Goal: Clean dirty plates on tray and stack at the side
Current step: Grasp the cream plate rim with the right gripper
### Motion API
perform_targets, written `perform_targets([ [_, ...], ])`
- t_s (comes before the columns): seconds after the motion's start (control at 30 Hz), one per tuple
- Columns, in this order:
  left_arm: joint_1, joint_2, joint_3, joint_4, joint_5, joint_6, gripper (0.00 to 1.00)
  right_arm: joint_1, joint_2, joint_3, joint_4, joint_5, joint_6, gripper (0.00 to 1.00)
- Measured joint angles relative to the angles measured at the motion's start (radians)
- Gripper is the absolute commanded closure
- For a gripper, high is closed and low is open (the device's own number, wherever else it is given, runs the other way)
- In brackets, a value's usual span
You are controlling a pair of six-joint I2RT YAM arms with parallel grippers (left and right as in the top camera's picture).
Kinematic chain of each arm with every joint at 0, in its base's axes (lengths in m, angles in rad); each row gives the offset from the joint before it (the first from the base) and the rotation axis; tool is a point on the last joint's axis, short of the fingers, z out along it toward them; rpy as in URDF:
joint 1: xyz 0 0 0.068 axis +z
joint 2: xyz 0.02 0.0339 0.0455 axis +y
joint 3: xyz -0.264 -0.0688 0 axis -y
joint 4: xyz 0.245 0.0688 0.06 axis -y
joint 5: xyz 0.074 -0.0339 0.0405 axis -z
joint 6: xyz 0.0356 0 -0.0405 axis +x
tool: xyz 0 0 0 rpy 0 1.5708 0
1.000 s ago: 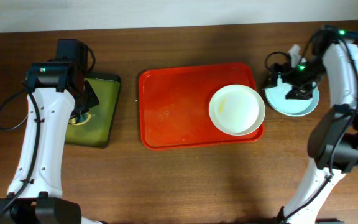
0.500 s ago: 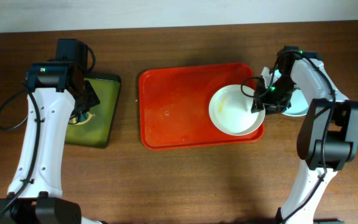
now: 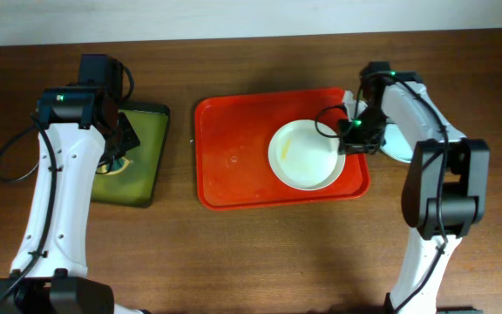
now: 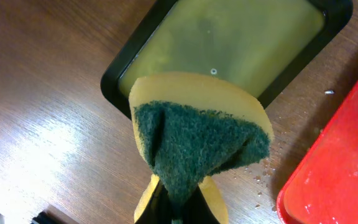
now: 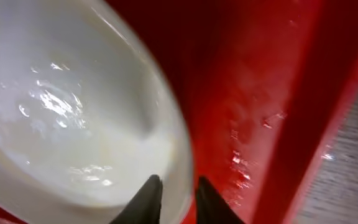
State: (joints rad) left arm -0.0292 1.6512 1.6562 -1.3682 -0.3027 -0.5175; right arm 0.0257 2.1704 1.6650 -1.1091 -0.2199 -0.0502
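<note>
One white plate [image 3: 303, 155] lies on the red tray [image 3: 234, 166], right of its middle, with a faint yellowish smear. My right gripper [image 3: 349, 139] is slightly open at the plate's right rim; in the right wrist view one finger is inside the plate [image 5: 73, 112] and the other outside, over the tray [image 5: 260, 93], with the rim between them. A pale blue-green plate [image 3: 399, 145] sits on the table just right of the tray, mostly hidden by the right arm. My left gripper [image 4: 179, 211] is shut on a folded yellow-and-green sponge [image 4: 197, 137].
A small dark tray with a green lining [image 3: 142, 166] stands left of the red tray, under my left gripper [image 3: 111, 161]. In the left wrist view its black rim [image 4: 120, 71] is near, and water drops lie on the wood beside the red tray's edge [image 4: 340, 155].
My right gripper left the pale plate beside the tray, came over the white plate and went down to its rim. The white plate has slid left on the tray. The left arm is still.
</note>
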Motion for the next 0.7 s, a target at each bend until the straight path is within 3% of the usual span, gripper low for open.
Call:
perform_targets([
  [0.07, 0.0, 0.0, -0.003, 0.002, 0.0, 0.0, 1.0, 0.018, 0.0, 0.0, 0.022, 0.047, 0.053, 0.71],
  [0.3, 0.0, 0.0, -0.016, 0.025, 0.015, 0.0, 1.0, 0.016, 0.0, -0.014, 0.067, 0.08, 0.1, 0.72],
  [0.33, 0.0, 0.0, -0.017, 0.026, 0.016, 0.0, 1.0, 0.016, 0.0, -0.031, 0.078, 0.076, 0.101, 0.77],
  [0.37, 0.0, 0.0, -0.017, 0.026, 0.016, 0.0, 1.0, 0.016, 0.0, -0.054, 0.091, 0.067, 0.103, 0.87],
  [0.5, 0.0, 0.0, -0.018, 0.027, 0.016, 0.0, 1.0, 0.013, -0.014, -0.111, 0.163, -0.031, 0.111, 0.96],
  [0.7, 0.0, 0.0, -0.064, 0.092, 0.03, 0.0, 1.0, 0.075, -0.015, -0.121, 0.236, -0.094, 0.216, 0.96],
])
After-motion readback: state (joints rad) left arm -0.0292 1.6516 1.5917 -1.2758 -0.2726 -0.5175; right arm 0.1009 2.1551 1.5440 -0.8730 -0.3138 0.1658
